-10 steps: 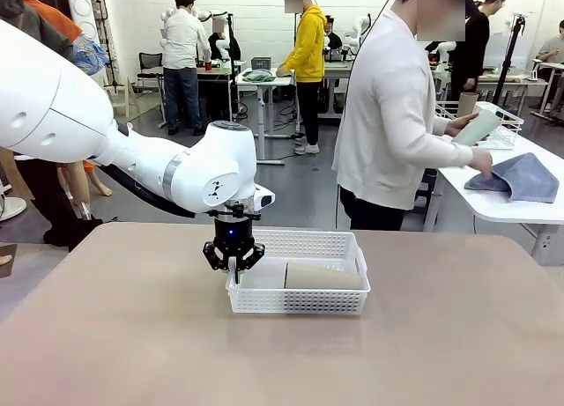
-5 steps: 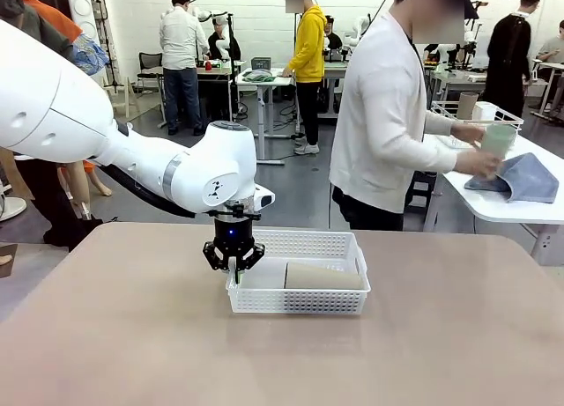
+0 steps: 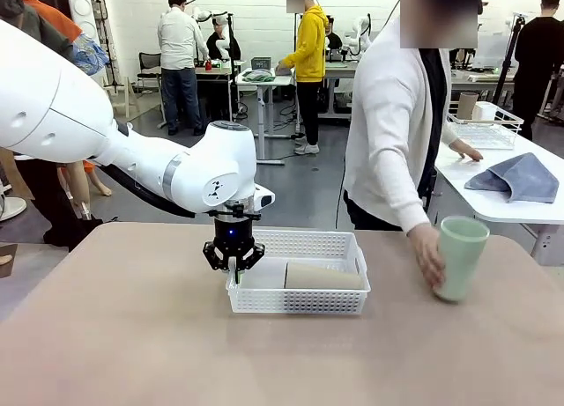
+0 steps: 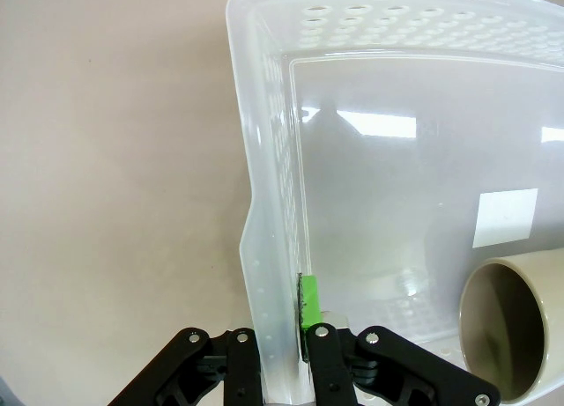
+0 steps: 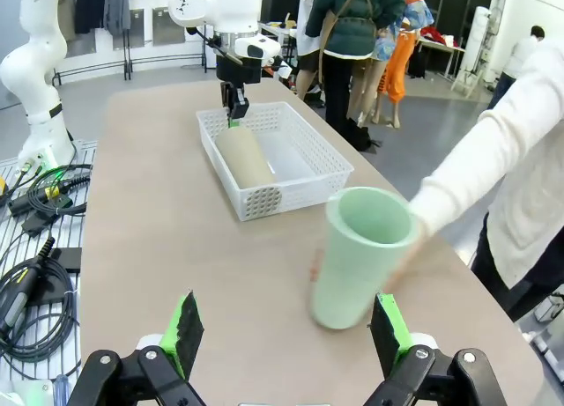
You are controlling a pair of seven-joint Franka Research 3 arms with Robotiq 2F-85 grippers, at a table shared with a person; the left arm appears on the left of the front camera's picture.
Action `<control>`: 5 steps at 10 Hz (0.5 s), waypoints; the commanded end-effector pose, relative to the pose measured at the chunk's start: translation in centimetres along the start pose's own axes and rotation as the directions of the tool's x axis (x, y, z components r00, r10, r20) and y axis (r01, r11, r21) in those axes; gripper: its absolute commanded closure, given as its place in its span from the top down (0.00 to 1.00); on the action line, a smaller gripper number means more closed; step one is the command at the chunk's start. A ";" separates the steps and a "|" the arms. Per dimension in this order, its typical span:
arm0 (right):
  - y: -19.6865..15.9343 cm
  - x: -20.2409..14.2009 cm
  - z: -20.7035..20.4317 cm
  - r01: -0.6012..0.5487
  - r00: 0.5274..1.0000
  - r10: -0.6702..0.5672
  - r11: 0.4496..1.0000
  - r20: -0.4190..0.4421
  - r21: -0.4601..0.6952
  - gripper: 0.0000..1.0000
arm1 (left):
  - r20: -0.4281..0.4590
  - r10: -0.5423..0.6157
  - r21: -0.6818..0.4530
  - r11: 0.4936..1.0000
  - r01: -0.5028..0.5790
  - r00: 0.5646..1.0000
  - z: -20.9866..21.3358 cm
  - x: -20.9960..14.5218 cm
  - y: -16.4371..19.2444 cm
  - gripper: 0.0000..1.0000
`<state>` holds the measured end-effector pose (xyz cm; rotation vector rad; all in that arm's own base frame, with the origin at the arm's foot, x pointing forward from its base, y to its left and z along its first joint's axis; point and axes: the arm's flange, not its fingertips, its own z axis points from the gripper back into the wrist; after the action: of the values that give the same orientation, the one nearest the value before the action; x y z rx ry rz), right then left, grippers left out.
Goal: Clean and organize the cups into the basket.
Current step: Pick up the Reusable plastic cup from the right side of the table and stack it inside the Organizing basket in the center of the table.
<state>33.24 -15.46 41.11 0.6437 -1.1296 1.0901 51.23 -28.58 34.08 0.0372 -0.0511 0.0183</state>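
The white lattice basket (image 3: 300,298) stands mid-table with a tan-brown cup (image 3: 323,276) lying on its side in it. My left gripper (image 3: 233,263) is shut on the basket's left wall, with the rim pinched between its fingers (image 4: 307,302). That wall (image 4: 273,159) and the tan cup's mouth (image 4: 515,327) show close up in the left wrist view. A person's hand (image 3: 429,256) holds a mint green cup (image 3: 460,257) upright on the table at the right. My right gripper (image 5: 286,331) hangs open just short of that mint cup (image 5: 357,256), with the basket (image 5: 264,202) beyond it.
Behind the person is a side table with a grey-blue cloth (image 3: 520,175) and a white wire basket (image 3: 489,129) holding another tan cup (image 3: 467,104). Cables (image 5: 35,203) lie on a slatted surface off the table's edge in the right wrist view.
The person has turned from the side table and brought the mint green cup down onto my table at the right. My left arm and the basket have not moved.
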 end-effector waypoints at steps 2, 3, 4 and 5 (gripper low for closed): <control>0.4 -0.1 0.0 -0.008 1.000 0.008 1.000 0.012 -0.002 1.00 | -0.002 -0.007 0.005 1.000 0.007 1.000 -0.2 -0.1 0.0 0.00; 0.4 -0.1 0.0 -0.008 1.000 0.008 1.000 0.012 -0.002 1.00 | -0.002 -0.007 0.005 1.000 0.007 1.000 -0.2 -0.1 0.0 0.00; 0.4 -0.1 0.0 -0.008 1.000 0.008 1.000 0.012 -0.002 1.00 | -0.002 -0.007 0.005 1.000 0.007 1.000 -0.2 -0.1 0.0 0.00; 0.4 -0.1 0.0 -0.008 1.000 0.008 1.000 0.012 -0.002 1.00 | -0.002 -0.007 0.005 1.000 0.007 1.000 -0.2 -0.1 0.0 0.00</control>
<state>33.24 -15.45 41.11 0.6437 -1.1294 1.0903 51.24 -28.58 34.08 0.0372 -0.0511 0.0184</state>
